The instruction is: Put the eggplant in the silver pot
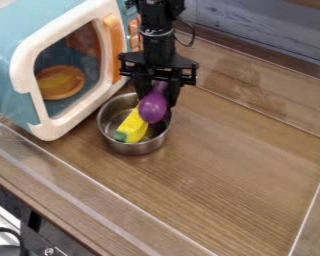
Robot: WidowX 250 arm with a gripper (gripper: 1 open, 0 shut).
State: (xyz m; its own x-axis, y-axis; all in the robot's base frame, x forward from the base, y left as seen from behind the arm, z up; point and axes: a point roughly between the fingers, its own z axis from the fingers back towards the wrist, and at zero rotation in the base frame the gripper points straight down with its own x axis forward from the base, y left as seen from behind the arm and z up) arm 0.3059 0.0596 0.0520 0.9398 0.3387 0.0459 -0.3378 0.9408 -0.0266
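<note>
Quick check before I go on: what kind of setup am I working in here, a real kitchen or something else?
Probably a toy kitchen mock-up on a lab bench, not a real kitchen. The microwave looks like a plastic toy, the eggplant in the gripper and the small pot are play-sized, and a clear barrier edges the wooden table.

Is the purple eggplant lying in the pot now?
Not yet. The eggplant hangs in the shut pincer over the silver pot.

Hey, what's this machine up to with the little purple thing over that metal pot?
The robot arm's gripper is shut on a purple toy eggplant, holding it over the silver pot. The eggplant hangs from the fingers, not yet let go. A yellow-green toy already lies in the pot, which sits on the wooden table beside a toy microwave.
</note>
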